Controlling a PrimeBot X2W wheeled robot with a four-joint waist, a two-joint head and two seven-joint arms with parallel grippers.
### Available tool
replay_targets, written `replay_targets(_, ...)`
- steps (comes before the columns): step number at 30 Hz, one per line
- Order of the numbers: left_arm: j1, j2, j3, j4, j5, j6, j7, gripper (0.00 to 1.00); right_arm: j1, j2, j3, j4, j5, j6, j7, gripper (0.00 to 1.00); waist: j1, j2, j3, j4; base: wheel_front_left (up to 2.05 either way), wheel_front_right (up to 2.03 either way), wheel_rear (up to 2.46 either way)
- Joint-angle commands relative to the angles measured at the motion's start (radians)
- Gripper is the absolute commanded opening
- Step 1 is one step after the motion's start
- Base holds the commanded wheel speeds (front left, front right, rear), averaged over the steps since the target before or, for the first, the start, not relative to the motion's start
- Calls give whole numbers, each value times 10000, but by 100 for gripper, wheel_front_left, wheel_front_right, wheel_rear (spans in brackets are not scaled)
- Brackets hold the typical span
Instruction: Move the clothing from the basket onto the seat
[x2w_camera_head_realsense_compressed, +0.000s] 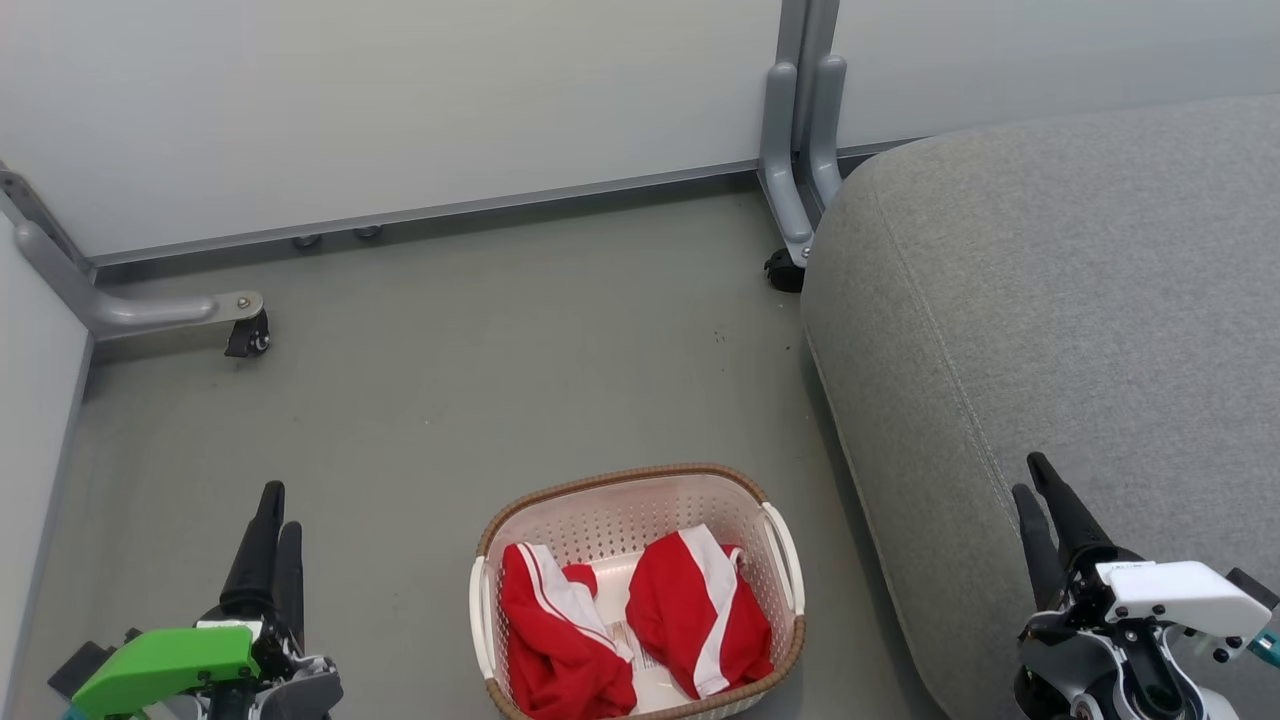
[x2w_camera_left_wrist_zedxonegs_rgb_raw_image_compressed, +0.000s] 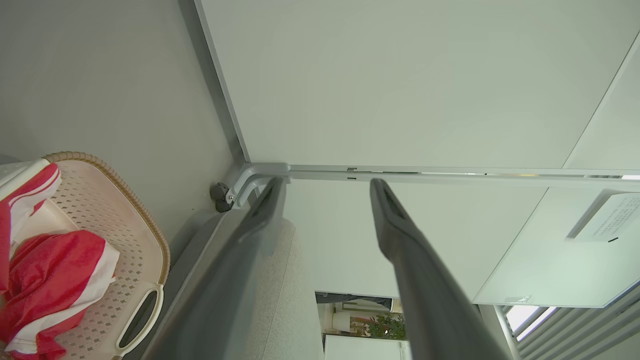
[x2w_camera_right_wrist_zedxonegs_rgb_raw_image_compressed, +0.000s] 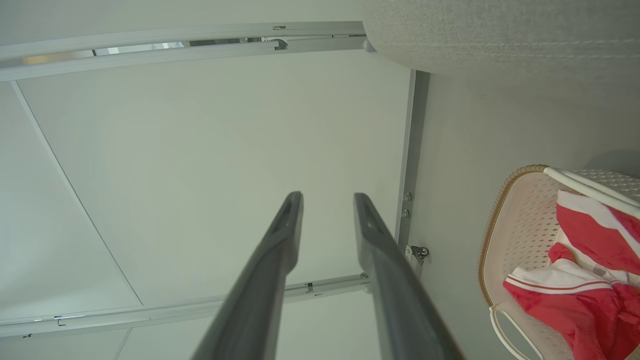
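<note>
The cream basket (x2w_camera_head_realsense_compressed: 620, 476) with its brown woven rim stands on the floor at the bottom middle. Two pieces of red clothing with white stripes lie inside, one on the left (x2w_camera_head_realsense_compressed: 556, 640) and one on the right (x2w_camera_head_realsense_compressed: 690, 610), with a paper label between them. The grey seat (x2w_camera_head_realsense_compressed: 1060, 330) rises just right of the basket. My left gripper (x2w_camera_head_realsense_compressed: 279, 512) hovers open to the basket's left, holding nothing. My right gripper (x2w_camera_head_realsense_compressed: 1028, 478) is over the seat's front edge, open and holding nothing. In the left wrist view the fingers (x2w_camera_left_wrist_zedxonegs_rgb_raw_image_compressed: 395, 235) stand apart, with the basket (x2w_camera_left_wrist_zedxonegs_rgb_raw_image_compressed: 150, 235) and clothing (x2w_camera_left_wrist_zedxonegs_rgb_raw_image_compressed: 50, 270) at the left.
White partition panels close off the back and left. Their grey metal feet with castors (x2w_camera_head_realsense_compressed: 245, 335) (x2w_camera_head_realsense_compressed: 785, 268) stand on the grey floor (x2w_camera_head_realsense_compressed: 450, 380). In the right wrist view the basket (x2w_camera_right_wrist_zedxonegs_rgb_raw_image_compressed: 515, 225), clothing (x2w_camera_right_wrist_zedxonegs_rgb_raw_image_compressed: 585, 300) and seat (x2w_camera_right_wrist_zedxonegs_rgb_raw_image_compressed: 500, 35) lie to the right of my fingers (x2w_camera_right_wrist_zedxonegs_rgb_raw_image_compressed: 285, 235).
</note>
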Motion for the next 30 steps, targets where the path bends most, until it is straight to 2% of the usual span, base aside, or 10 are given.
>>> replay_targets(1, -72, 12, -27, -134, 4, 0, -92, 100, -74, -18, 52, -151, -44, 0, -88, 100, 0, 0, 6, -2, 0, 0, 0)
replay_targets(11, 175, 26, 97, -339, 293, 0, -586, 100, 79, -32, 264, -283, -644, 1, -584, 100, 0, 0, -91, -35, 0, 0, 0)
replay_targets(17, 257, 35, 247, -427, 678, 0, -857, 100, 56, -40, 244, -292, -1552, 1, -855, 100, 0, 0, -129, -53, 0, 0, 0)
replay_targets(23, 266, 43, 731, -527, 1456, 0, -1116, 100, -16, -48, 198, -447, -2799, 2, -1116, 100, 0, 0, -166, -70, 0, 0, 0)
replay_targets(30, 288, 53, 968, -801, 2135, 0, -1396, 100, -74, -56, 236, -972, -4848, 2, -1396, 100, 0, 0, -207, -83, 0, 0, 0)
